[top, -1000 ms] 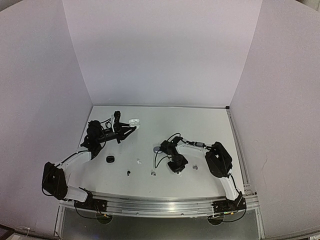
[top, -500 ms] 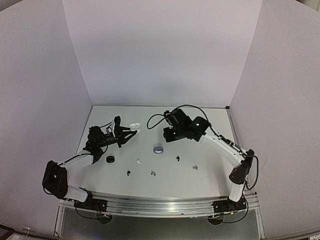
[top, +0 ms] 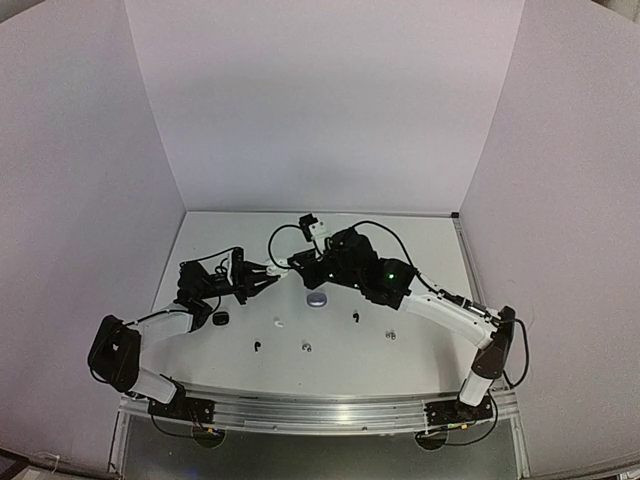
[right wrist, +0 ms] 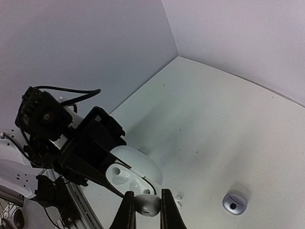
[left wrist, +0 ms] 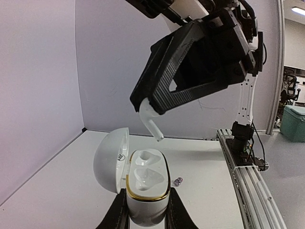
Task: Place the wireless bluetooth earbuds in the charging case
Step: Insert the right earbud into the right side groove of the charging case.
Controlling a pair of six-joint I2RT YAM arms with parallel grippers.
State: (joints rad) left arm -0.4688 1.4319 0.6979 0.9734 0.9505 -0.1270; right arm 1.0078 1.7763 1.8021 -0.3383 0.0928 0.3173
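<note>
Pinches a white earbud [left wrist: 152,123] between the tips of the right gripper [right wrist: 144,212], stem pointing down, just above the white charging case [left wrist: 147,179] and not touching it. Clamps that case by its base in the left gripper [left wrist: 147,215], upright, lid swung open, both wells empty. Shows, farther out on the table [top: 420,250], a grey case [top: 317,299], a black case [top: 221,318] and loose earbuds [top: 277,323] scattered along the near side.
</note>
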